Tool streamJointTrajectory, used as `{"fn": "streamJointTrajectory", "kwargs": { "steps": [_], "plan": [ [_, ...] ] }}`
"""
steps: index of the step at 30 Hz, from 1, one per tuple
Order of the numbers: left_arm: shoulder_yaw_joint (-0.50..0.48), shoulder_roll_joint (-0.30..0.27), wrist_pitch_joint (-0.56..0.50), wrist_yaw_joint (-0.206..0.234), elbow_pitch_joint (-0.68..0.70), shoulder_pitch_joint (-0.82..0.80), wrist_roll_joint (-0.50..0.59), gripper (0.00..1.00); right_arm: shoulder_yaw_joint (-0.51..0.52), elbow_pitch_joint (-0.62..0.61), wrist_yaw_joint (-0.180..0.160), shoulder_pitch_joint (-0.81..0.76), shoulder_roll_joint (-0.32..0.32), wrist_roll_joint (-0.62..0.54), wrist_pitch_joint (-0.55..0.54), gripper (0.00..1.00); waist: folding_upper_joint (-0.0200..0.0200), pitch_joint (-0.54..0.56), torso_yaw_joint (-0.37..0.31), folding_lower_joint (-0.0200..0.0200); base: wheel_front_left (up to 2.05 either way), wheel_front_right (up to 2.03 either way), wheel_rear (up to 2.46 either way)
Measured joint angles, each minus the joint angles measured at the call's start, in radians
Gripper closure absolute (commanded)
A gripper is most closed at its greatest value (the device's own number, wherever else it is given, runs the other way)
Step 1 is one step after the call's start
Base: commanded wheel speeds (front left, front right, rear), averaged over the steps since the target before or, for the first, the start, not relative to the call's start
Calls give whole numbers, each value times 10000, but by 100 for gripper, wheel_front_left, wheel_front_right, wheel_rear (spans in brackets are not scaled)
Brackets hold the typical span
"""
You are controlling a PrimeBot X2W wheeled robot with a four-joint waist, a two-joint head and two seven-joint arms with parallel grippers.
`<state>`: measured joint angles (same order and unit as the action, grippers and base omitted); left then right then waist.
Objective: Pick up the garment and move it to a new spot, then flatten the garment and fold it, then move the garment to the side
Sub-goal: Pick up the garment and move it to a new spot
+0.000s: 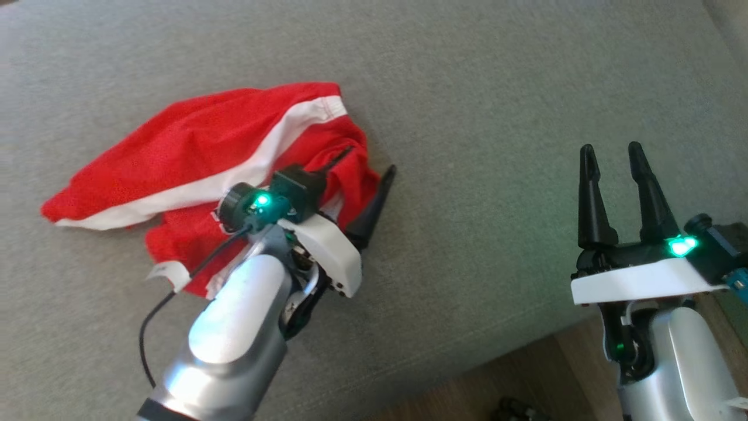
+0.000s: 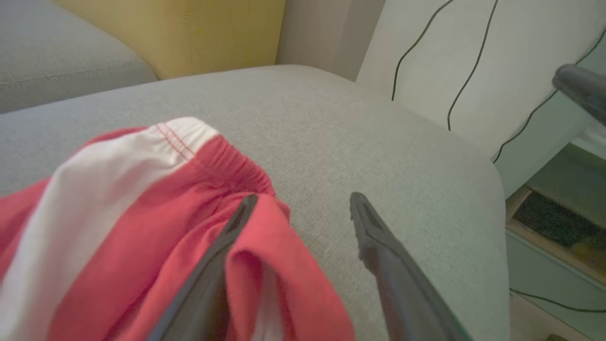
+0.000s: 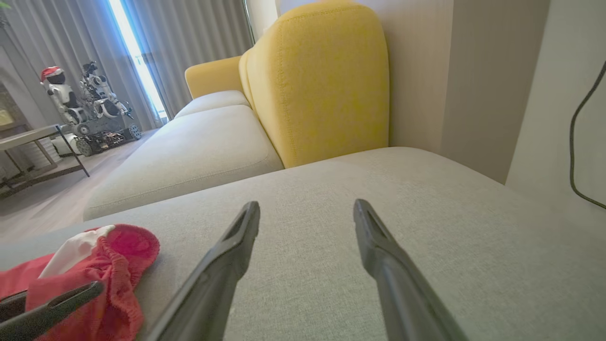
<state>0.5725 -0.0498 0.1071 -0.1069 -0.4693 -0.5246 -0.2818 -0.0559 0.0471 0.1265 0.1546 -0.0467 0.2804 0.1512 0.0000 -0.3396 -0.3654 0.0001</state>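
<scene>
The garment (image 1: 193, 152) is a pair of red shorts with a white stripe, lying crumpled on the grey sofa seat (image 1: 497, 88) at centre left. My left gripper (image 1: 365, 172) is at the garment's right edge, open. In the left wrist view, red fabric (image 2: 118, 213) drapes over the left finger (image 2: 222, 246) while the other finger rests on bare cushion. My right gripper (image 1: 612, 152) hovers open and holds nothing, well to the right near the seat's front edge. The right wrist view shows the right gripper (image 3: 305, 206) over bare cushion and the garment (image 3: 94, 265) at its lower left.
A yellow backrest (image 3: 322, 80) and another grey seat (image 3: 189, 151) lie beyond the cushion. The seat's front edge and wooden floor (image 1: 526, 374) are at lower right. A pale wall with black cables (image 2: 473, 61) borders the seat's far end.
</scene>
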Motion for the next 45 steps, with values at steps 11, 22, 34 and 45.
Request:
{"fn": "streamJointTrajectory", "kwargs": {
  "steps": [11,22,34,45],
  "plan": [
    [-153,-295,1032,721,1306,623,-219,0,270,-27,0,-23,0,-282,-257,0,0,829,1407,0,0,0,0],
    [-2142,-1197,1383,1994,2061,1991,-780,0,426,-190,0,-277,0,-550,-702,0,0,1434,2797,0,0,0,0],
    [-3607,-1618,1425,2117,2376,3242,-1043,0,566,-211,0,-612,0,-771,-1078,0,0,2089,3676,0,0,0,0],
    [-3731,-1657,1425,1580,2654,4291,-803,0,552,-81,0,-1113,2,-771,-1267,0,0,2729,3809,0,0,0,0]
  ]
}}
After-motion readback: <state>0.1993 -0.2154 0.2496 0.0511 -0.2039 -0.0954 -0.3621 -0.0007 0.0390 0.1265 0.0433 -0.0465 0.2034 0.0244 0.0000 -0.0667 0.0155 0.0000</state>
